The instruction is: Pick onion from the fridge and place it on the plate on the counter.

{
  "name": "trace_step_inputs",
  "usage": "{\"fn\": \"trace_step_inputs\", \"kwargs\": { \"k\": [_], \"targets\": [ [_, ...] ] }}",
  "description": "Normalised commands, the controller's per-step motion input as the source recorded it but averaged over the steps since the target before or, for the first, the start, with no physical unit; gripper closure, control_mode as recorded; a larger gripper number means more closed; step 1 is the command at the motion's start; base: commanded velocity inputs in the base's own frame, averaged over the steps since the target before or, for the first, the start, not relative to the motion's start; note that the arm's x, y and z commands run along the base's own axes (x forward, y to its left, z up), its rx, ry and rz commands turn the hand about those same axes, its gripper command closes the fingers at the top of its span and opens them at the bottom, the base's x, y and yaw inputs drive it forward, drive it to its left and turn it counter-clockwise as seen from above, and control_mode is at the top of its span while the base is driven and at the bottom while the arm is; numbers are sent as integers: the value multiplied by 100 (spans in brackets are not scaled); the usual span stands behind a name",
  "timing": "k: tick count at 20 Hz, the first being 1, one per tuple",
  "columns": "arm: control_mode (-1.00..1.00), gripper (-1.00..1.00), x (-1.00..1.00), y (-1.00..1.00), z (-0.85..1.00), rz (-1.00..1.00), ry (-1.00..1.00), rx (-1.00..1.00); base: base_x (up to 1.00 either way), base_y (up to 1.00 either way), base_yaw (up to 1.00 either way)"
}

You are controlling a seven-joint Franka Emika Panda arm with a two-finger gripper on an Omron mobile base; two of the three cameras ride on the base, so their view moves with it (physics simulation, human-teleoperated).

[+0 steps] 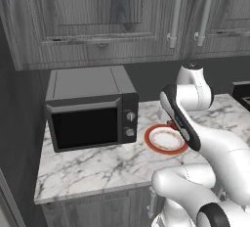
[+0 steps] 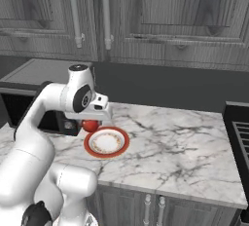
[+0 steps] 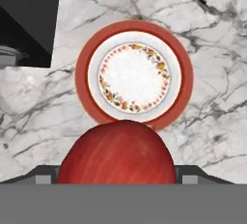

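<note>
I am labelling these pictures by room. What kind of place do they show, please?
A home kitchen, most likely, and a rendered one: a black microwave stands on a white marble counter, with dark wood-grain cabinets above and a red-rimmed plate set out.

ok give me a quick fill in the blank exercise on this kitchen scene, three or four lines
1. The gripper is shut on the ____, held above the counter.
2. The plate has a white centre and a wide orange-red ____.
3. In the left base view, the black microwave stands to the ____ of the plate.
4. The plate's centre holds ____ so far.

Missing words: onion; rim; left; nothing
</note>
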Motion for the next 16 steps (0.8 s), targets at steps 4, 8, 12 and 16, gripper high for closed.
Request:
{"fn": "trace_step_inputs", "kwargs": {
  "k": [4, 8, 12, 16],
  "targets": [
    [-100, 100, 46, 0, -49, 0, 0, 0, 0, 0, 0],
    [-100, 100, 32, 0, -57, 0, 0, 0, 0, 0, 0],
    [-100, 100, 25, -1, -56, 0, 0, 0, 0, 0, 0],
    [-100, 100, 23, -4, -51, 0, 0, 1, 0, 0, 0]
  ]
}}
